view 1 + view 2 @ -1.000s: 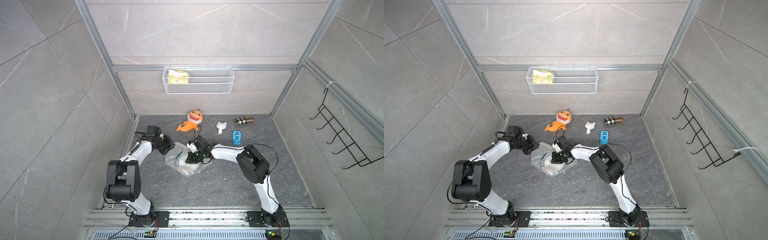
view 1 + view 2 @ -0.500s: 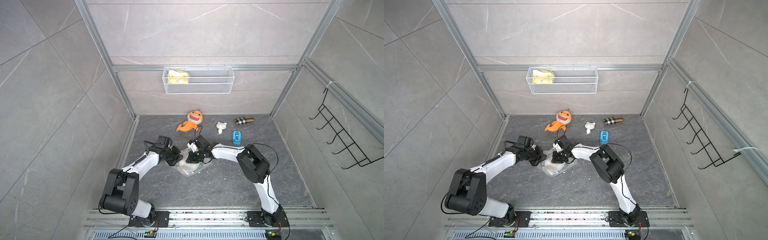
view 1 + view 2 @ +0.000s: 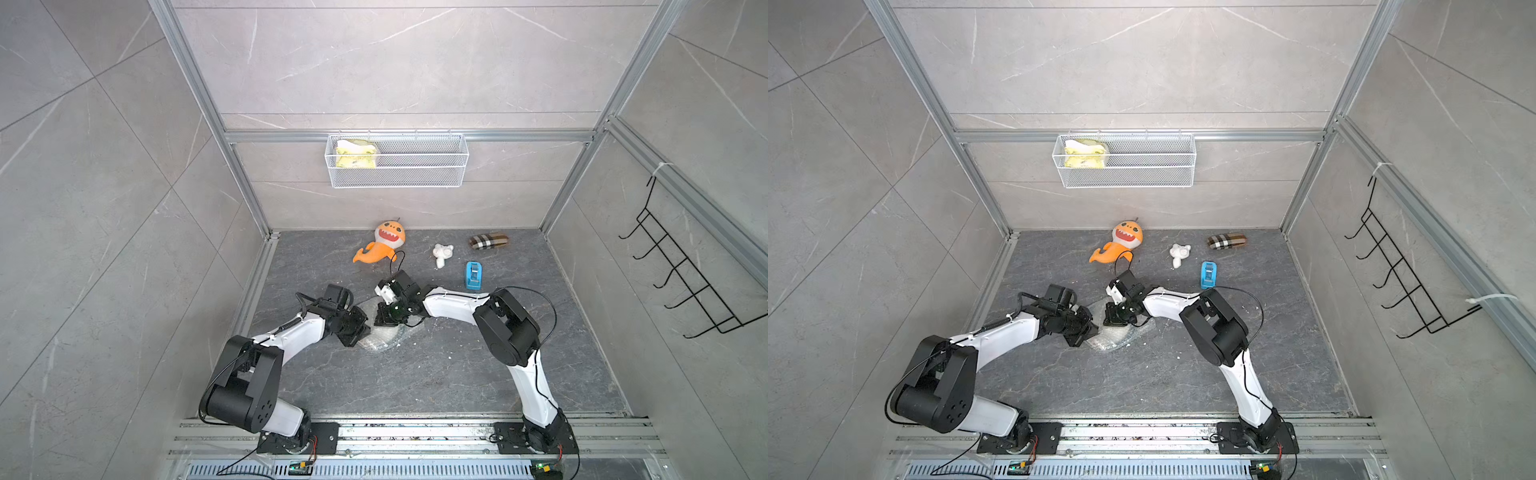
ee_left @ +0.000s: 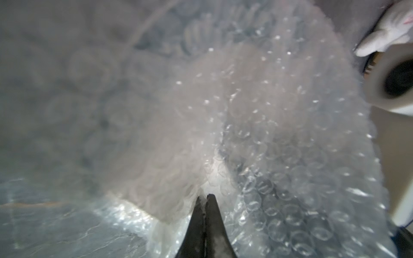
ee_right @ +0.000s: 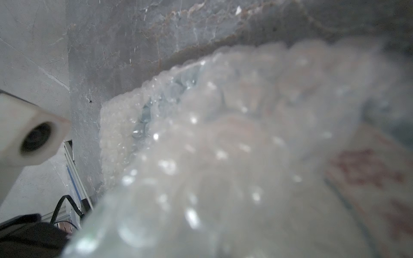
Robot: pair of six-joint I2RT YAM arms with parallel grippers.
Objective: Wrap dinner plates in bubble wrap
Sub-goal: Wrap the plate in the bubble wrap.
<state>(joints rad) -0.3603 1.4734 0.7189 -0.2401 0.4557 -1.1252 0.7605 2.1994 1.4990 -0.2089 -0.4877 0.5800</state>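
Left gripper (image 4: 204, 201) is pressed together with a thin edge of the bubble wrap (image 4: 279, 156) nipped between its black fingertips. It sits low at the left side of the bundle in both top views. That pinch looks meant to draw the loose flap across and hold it taut.

Between the two arms the wrap lies heaped in a rounded mound on the dark stone floor (image 3: 415, 374). The dinner plate (image 3: 386, 336) sits under it and shows only as a round outline, so its rim lettering cannot be read.

Right gripper (image 3: 384, 318) bears down on the mound's far side. Wrap heaped against its wrist camera hides the fingers, which seem drawn nearly shut on a fold, probably anchoring the bundle against the left arm's pull. Blurred reddish marks show through the plastic there, but they are illegible.

Further right stands a blue tape dispenser (image 3: 473, 275), untouched, with no brand legible.
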